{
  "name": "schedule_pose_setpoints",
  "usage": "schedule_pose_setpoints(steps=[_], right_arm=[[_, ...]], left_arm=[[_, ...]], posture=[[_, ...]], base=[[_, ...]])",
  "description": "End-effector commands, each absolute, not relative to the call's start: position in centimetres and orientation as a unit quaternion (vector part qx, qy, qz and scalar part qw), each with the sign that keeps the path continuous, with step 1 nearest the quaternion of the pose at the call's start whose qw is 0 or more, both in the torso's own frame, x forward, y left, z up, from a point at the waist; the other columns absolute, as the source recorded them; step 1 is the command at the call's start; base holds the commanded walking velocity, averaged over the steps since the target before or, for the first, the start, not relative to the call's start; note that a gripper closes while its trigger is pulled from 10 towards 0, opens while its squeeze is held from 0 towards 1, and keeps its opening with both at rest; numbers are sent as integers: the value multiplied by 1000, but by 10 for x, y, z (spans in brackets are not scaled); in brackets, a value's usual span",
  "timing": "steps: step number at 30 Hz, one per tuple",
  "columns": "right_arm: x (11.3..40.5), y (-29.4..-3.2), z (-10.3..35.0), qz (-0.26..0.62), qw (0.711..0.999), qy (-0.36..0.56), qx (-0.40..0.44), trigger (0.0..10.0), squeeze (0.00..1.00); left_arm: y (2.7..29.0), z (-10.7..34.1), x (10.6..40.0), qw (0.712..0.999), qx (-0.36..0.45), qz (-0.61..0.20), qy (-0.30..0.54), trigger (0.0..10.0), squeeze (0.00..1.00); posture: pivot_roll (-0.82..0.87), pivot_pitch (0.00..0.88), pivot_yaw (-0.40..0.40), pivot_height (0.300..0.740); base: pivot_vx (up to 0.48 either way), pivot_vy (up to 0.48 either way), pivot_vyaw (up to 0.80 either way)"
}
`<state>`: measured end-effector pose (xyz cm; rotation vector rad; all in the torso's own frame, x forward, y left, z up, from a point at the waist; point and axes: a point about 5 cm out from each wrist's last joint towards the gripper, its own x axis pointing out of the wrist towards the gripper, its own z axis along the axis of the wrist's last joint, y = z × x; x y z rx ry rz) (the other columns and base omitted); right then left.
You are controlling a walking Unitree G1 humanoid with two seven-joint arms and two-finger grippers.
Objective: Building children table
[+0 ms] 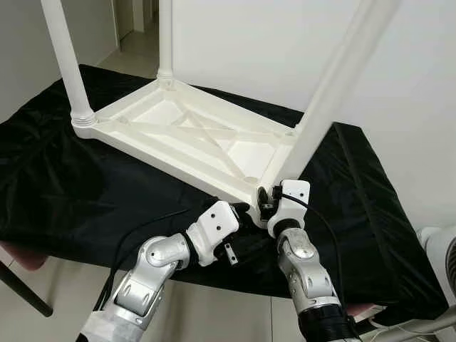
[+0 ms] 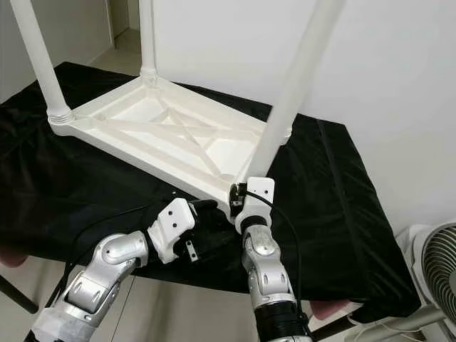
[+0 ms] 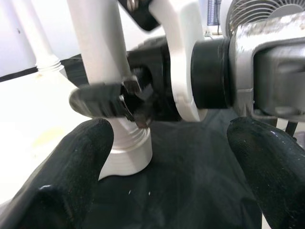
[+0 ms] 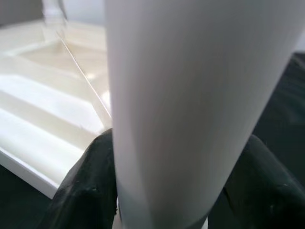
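A white children's table top (image 1: 185,132) lies upside down on a black cloth (image 1: 71,185). Two legs (image 1: 65,57) stand upright in its far corners. A third leg (image 1: 335,85) rises tilted from the near corner socket (image 3: 126,152). My right gripper (image 1: 268,199) is shut around the base of this leg, and the leg (image 4: 190,95) sits between its two black fingers (image 4: 88,191). My left gripper (image 3: 171,157) is open just left of that corner (image 1: 246,210), its fingers spread wide and pointing at the leg base and the right wrist.
The cloth-covered surface ends near my arms, with tiled floor below. A white fan (image 2: 434,263) stands at the right. A red seat edge (image 1: 21,256) and a dark leg show low on the left. A doorway (image 1: 139,21) opens at the back left.
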<state>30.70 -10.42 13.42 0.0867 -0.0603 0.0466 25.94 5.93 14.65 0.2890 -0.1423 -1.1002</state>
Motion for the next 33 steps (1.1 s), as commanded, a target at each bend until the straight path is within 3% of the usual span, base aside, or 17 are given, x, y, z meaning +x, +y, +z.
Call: schedule_pose_setpoints(steps=[1, 5, 9, 10, 11, 12, 15, 21, 33], right_arm=[[302, -105, 134, 30, 997, -38, 54, 10000, 1000], [299, -108, 137, 46, 995, -56, 63, 10000, 1000], [298, -113, 130, 126, 990, -41, 57, 10000, 1000], [299, -118, 129, 150, 987, -38, 43, 10000, 192], [299, -118, 129, 150, 987, -38, 43, 10000, 192], [301, -125, 127, 169, 985, -32, 33, 10000, 0], [307, -140, 126, 203, 979, -33, -13, 10000, 0], [315, -147, 126, 253, 967, -19, -29, 10000, 0], [336, -130, 122, 330, 942, 4, -65, 10000, 0]], left_arm=[[55, 145, 258, 844, 132, -515, -66, 10000, 0], [56, 145, 258, 845, 132, -514, -67, 10000, 0], [56, 144, 257, 846, 131, -512, -66, 10000, 0], [56, 144, 257, 847, 131, -512, -66, 10000, 0], [56, 144, 257, 847, 131, -512, -66, 10000, 0], [56, 144, 257, 847, 130, -512, -66, 10000, 0], [55, 144, 257, 846, 130, -512, -66, 10000, 0], [56, 145, 259, 847, 131, -511, -67, 10000, 0], [57, 147, 260, 847, 135, -510, -70, 10000, 0]], posture=[[5, 0, -164, 740], [8, 0, -170, 740], [9, 0, -172, 740], [8, 0, -172, 740], [8, 0, -172, 740], [7, 0, -172, 740], [7, 0, -169, 740], [11, 0, -164, 740], [19, 0, -157, 740]], base=[[0, 0, 0], [0, 0, 0], [0, 0, 0], [0, 0, 0], [0, 0, 0], [0, 0, 0], [0, 0, 0], [0, 0, 0], [0, 0, 0]])
